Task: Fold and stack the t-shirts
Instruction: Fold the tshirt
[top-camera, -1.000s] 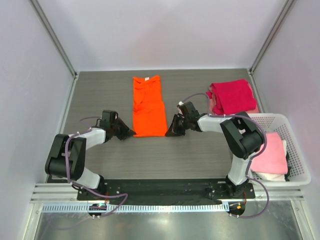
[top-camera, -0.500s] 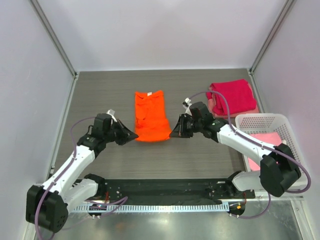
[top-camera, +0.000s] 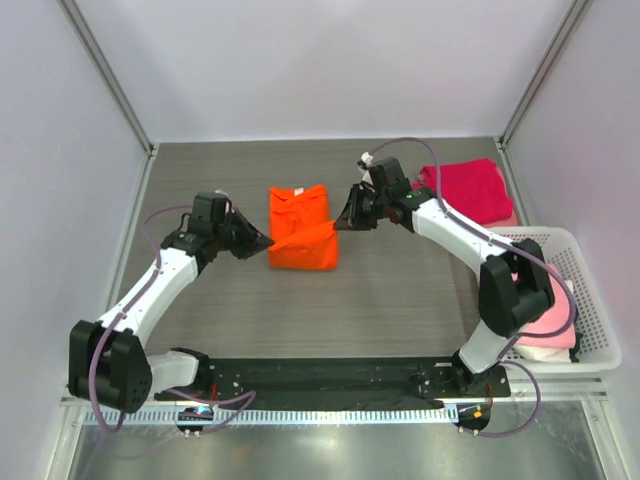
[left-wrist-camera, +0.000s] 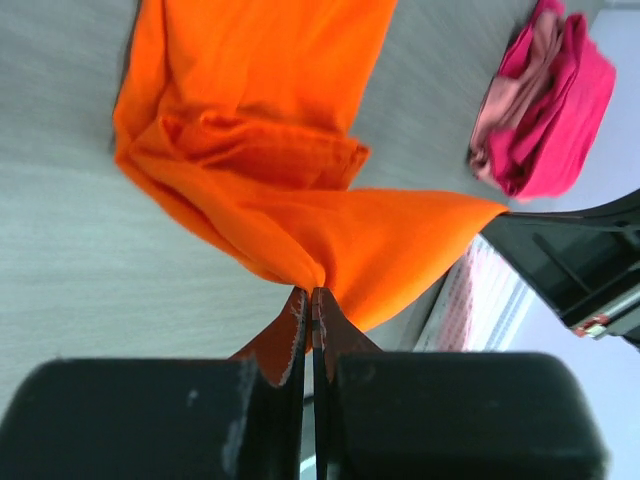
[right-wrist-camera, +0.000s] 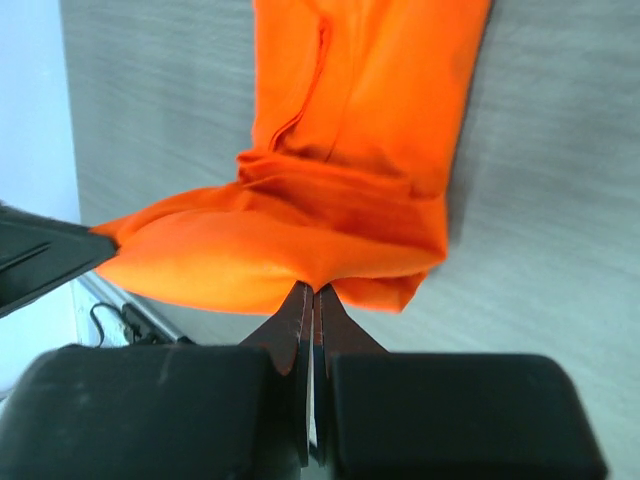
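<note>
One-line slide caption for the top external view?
The left gripper and right gripper each pinch a corner of the half-folded orange t-shirt; a folded magenta t-shirt lies beyond the white basket.

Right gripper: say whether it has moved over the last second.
Yes: the right gripper moved toward the table's far edge, carrying the hem of the bright orange cotton t-shirt.

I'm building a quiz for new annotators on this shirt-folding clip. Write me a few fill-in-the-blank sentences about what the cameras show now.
The left gripper and the right gripper are both ____ on the orange t-shirt.
The magenta t-shirt lies folded to the ____ of the orange t-shirt.
The pale pink t-shirt lies ____ the white basket.
Missing words: shut; right; inside.
</note>
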